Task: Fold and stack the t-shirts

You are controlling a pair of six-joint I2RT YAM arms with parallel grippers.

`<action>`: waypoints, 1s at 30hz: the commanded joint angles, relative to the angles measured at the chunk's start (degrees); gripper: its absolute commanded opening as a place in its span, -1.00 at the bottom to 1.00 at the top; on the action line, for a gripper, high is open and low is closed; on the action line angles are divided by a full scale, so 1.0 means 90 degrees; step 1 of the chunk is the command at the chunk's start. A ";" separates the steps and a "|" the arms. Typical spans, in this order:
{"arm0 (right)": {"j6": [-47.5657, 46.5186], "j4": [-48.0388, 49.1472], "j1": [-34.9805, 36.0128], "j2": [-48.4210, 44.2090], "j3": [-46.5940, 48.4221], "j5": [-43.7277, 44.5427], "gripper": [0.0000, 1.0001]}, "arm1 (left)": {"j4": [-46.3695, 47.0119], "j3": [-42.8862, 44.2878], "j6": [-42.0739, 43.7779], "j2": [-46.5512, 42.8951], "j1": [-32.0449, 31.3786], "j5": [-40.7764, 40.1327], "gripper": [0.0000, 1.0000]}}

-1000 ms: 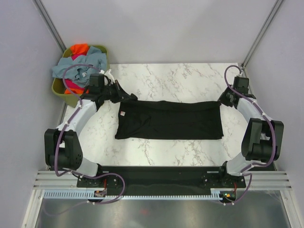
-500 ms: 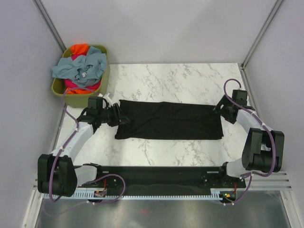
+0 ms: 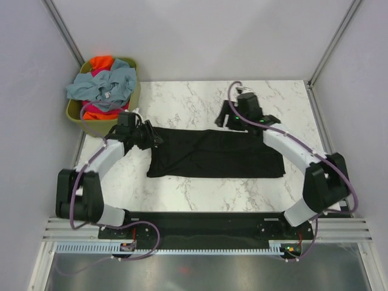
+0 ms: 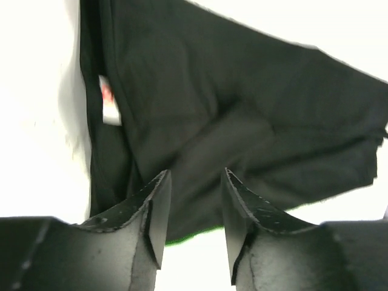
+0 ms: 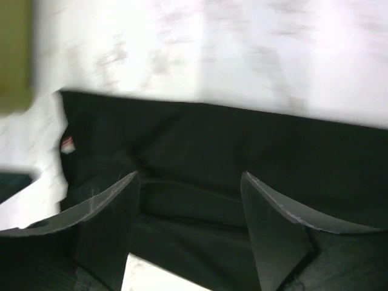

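A large black t-shirt [image 3: 218, 154] lies on the marble table as a long folded band; its white tag [image 4: 109, 110] sits at the left end. My left gripper [image 3: 156, 139] hovers at the band's far left corner, open, with nothing between its fingers [image 4: 154, 206]. My right gripper [image 3: 223, 121] hangs over the middle of the far edge, jaws wide open and empty above the black t-shirt [image 5: 242, 163]. A grey-blue t-shirt [image 3: 106, 85] and an orange one [image 3: 102, 62] are heaped in the basket.
The olive-green basket [image 3: 136, 91] stands at the table's far left corner, just behind the left arm. Grey walls and metal posts close in the table on three sides. Bare marble [image 3: 200, 100] lies beyond the shirt.
Both grippers went from shut to open. The right arm swung from the shirt's right end to the middle of its far edge. The left gripper dipped toward the near side, then returned to the far left corner.
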 commanded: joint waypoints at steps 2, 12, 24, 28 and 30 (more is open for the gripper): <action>-0.0043 0.0268 0.1064 0.1626 0.1533 -0.0742 0.43 | 0.1019 0.0785 -0.0418 0.1387 0.0000 0.0213 -0.13; -0.0190 -0.0366 0.1916 0.4794 0.4447 -0.1583 0.32 | 0.1293 0.1831 -0.0477 0.3078 0.0009 0.0458 -0.20; -0.0356 -0.0202 0.2209 0.4289 0.3318 -0.1700 0.30 | 0.1401 0.1802 -0.0477 0.3548 0.0029 0.0361 -0.26; -0.0434 -0.0182 0.2374 0.3626 0.2401 -0.1652 0.30 | 0.1371 0.1851 -0.0438 0.3636 0.0029 0.0283 -0.26; -0.0473 -0.0182 0.2424 0.3391 0.2106 -0.1477 0.31 | 0.1303 0.1909 -0.0428 0.3655 0.0029 0.0234 -0.26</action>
